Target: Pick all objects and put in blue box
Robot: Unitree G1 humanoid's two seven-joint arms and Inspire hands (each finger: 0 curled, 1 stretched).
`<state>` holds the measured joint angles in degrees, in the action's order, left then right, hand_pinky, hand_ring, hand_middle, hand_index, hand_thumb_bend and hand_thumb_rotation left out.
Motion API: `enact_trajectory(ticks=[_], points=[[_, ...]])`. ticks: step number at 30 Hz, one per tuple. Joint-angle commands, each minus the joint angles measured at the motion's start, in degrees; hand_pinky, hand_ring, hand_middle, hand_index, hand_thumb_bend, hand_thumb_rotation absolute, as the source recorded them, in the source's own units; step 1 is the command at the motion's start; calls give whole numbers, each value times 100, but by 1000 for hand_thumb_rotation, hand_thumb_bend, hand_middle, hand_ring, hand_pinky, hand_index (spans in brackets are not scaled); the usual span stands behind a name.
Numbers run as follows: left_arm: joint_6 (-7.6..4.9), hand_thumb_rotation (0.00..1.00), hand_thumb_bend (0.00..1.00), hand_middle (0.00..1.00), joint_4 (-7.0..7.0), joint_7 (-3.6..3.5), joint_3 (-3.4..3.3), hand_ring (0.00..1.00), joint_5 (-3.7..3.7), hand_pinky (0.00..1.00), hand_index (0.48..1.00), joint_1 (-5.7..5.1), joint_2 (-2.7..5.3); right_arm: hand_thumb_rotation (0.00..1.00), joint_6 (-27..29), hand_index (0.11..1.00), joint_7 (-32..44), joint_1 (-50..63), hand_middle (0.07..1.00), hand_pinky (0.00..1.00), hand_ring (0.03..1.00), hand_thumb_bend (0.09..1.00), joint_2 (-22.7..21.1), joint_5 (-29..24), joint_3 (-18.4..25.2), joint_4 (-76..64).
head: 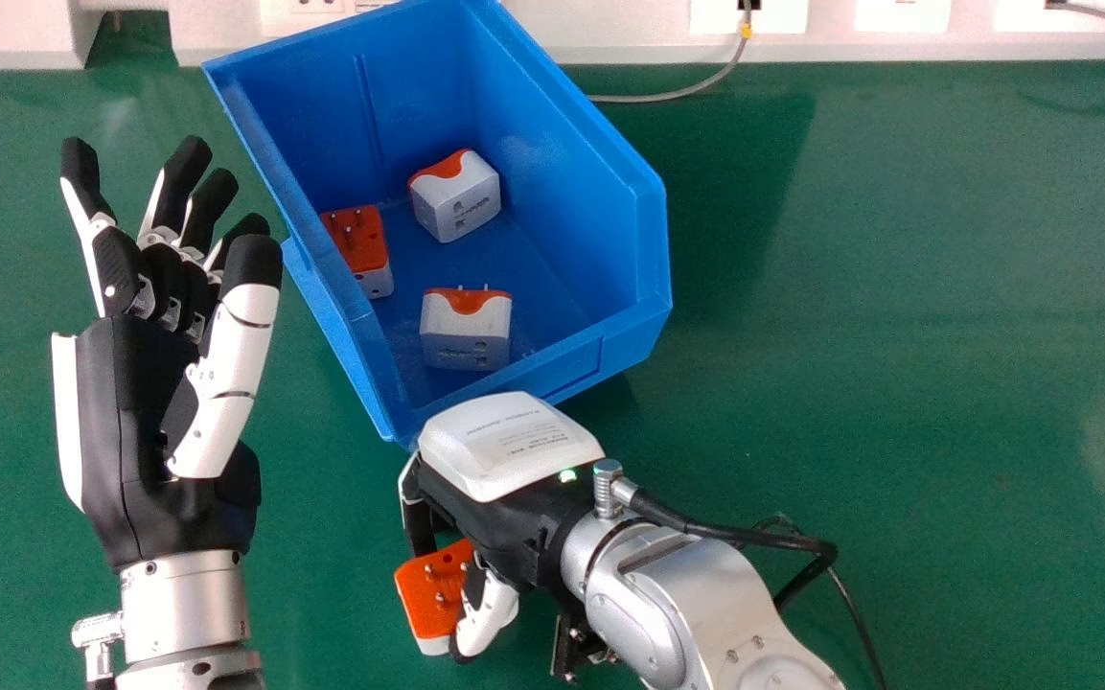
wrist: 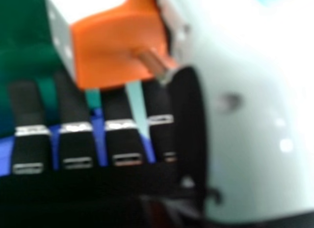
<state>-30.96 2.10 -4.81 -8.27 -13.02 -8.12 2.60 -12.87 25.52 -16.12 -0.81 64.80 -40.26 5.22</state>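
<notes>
- Head view: three orange-and-white plug adapters (head: pixel 466 335) are contained in the blue box (head: pixel 646 249).
- On the box's near side, a fourth adapter (head: pixel 429 594) is grasped between thumb and fingers by the right hand (head: pixel 504 527).
- Left of the box, the left hand (head: pixel 126 412) is held released, fingers loosely extended.

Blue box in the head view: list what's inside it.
The blue box holds three orange-and-white plug adapters: the far one, the left one and the near one. The left rim hides part of the left one; the floor directly beneath each is covered.
</notes>
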Motion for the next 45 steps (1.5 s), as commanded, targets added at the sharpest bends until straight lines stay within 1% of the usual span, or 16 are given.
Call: enact_trajectory(ticks=[1, 3, 4, 7, 10, 13, 16, 18, 20, 22, 29, 31, 34, 36, 40, 45], points=[[-60, 463, 628, 920, 106, 3, 14, 907, 49, 851, 901, 62, 12, 37, 68, 540, -69, 68, 540, 395, 468, 518, -79, -155, -61, 129], [-51, 463, 628, 920, 112, 37, 8, 907, 83, 851, 901, 76, 16, 37, 107, 540, -168, 45, 540, 395, 468, 518, -110, -269, -69, 116], [-42, 464, 630, 921, 114, 46, 6, 907, 88, 851, 902, 83, 14, 23, 125, 551, -212, 40, 522, 348, 430, 513, -125, -323, -71, 102], [-25, 469, 633, 925, 107, 53, 1, 908, 74, 849, 905, 109, 8, 3, 148, 562, -299, 28, 501, 298, 379, 506, -177, -412, -96, 40], [-9, 469, 632, 925, 105, 85, -6, 907, 102, 846, 904, 137, 11, 0, 105, 562, -291, -3, 499, 299, 373, 506, -212, -445, -129, -2], [-11, 467, 634, 923, 87, 72, 0, 905, 74, 843, 902, 164, -5, 0, 79, 564, -257, -23, 494, 298, 369, 505, -224, -467, -131, -43], [-4, 472, 640, 924, 80, 83, -1, 907, 80, 843, 903, 177, -5, 0, 62, 567, -218, -14, 489, 287, 365, 505, -240, -491, -120, -148], [17, 473, 640, 925, 98, 75, 6, 908, 51, 844, 905, 177, 1, 0, 66, 566, -192, -15, 491, 289, 366, 505, -281, -485, -130, -236], [14, 468, 636, 924, 106, 75, 9, 909, 41, 845, 906, 180, 7, 0, 22, 563, -85, -8, 495, 293, 369, 505, -331, -447, -135, -394], [-2, 466, 637, 924, 102, 84, 9, 909, 67, 845, 906, 186, 8, 0, -47, 562, 70, 7, 496, 297, 370, 506, -391, -419, -118, -599], [-21, 456, 631, 922, 95, 103, 21, 905, 71, 834, 905, 193, 33, 0, -438, 554, 726, 132, 510, 325, 377, 507, -605, -380, 157, -1701], [-31, 457, 636, 922, 92, 106, 25, 905, 81, 834, 904, 189, 33, 0, -550, 554, 830, 184, 510, 320, 378, 506, -666, -364, 290, -2046], [-40, 458, 634, 921, 89, 120, 22, 903, 89, 834, 903, 188, 38, 0, -423, 553, 736, 323, 507, 318, 376, 506, -852, -625, 684, -2683], [-12, 463, 634, 919, 112, 158, 17, 902, 146, 832, 902, 175, 37, 0, -310, 549, 555, 435, 499, 306, 373, 506, -889, -947, 1024, -3050], [-10, 469, 635, 920, 119, 213, 17, 906, 215, 838, 902, 156, 48, 0, 124, 500, -9, 471, 492, 178, 405, 511, -991, -1535, 1670, -3541], [-1, 455, 646, 919, 108, 234, 11, 905, 190, 848, 902, 178, 73, 0, 645, 498, -957, 42, 488, 205, 405, 514, -976, -1715, 2204, -3465]])
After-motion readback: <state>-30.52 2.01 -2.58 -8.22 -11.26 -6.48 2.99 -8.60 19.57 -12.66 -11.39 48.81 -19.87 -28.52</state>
